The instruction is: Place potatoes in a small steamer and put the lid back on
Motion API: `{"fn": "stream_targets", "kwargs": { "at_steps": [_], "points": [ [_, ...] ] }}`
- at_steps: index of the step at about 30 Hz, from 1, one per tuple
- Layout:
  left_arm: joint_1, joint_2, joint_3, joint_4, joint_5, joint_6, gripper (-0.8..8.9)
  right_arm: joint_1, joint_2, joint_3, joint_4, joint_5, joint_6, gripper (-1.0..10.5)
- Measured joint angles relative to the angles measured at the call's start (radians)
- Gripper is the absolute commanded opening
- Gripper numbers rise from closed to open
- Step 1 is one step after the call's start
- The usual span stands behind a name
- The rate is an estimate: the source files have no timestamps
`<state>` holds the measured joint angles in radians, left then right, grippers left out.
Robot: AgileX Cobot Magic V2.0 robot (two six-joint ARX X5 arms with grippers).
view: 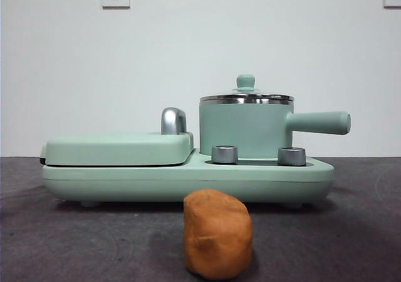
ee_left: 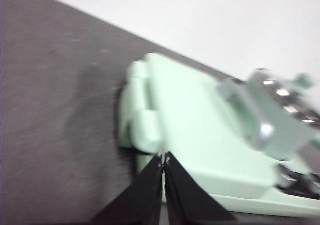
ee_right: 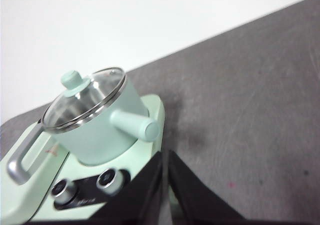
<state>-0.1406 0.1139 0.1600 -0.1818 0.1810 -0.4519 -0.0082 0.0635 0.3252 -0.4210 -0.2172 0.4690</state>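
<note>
- Nothing of the job looks done yet: the potato (view: 218,234) sits on the dark table (view: 351,232) in front of the appliance, well apart from the pot.
- The small steamer (view: 245,130) stands on the right end of the mint green cooker base (view: 188,180), and the glass lid (view: 246,96) rests on its rim, knob up. To my eye the lid must come off first, then the potato goes in, then the lid returns.
- The left gripper (ee_left: 163,160) hangs off to the side, short of the hinged end of the flat griddle cover (ee_left: 185,115), jaws pressed together and empty.
- The right gripper (ee_right: 165,157) hovers near the steamer's side handle (ee_right: 134,125), jaws likewise together, holding nothing.
- Room to move: the table beside the steamer's end is bare, a fair spot to park the lid. The handle sticks out sideways and the chrome griddle handle (view: 173,120) rises just beside the pot, so a descent onto the knob seems safest from straight above.
- The potato lies close to the near table edge in the front view; a nudge could roll it.
</note>
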Motion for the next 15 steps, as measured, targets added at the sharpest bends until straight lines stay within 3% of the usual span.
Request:
{"fn": "stream_targets", "kwargs": {
  "at_steps": [7, 15],
  "points": [
    [-0.037, 0.184, 0.172, -0.092, 0.140, 0.008, 0.08, 0.000, 0.155, 0.204, -0.146, -0.106, -0.050, 0.1],
    [-0.102, 0.441, 0.448, -0.190, 0.252, 0.132, 0.08, 0.004, 0.354, 0.389, -0.228, -0.338, -0.170, 0.1]
  ]
}}
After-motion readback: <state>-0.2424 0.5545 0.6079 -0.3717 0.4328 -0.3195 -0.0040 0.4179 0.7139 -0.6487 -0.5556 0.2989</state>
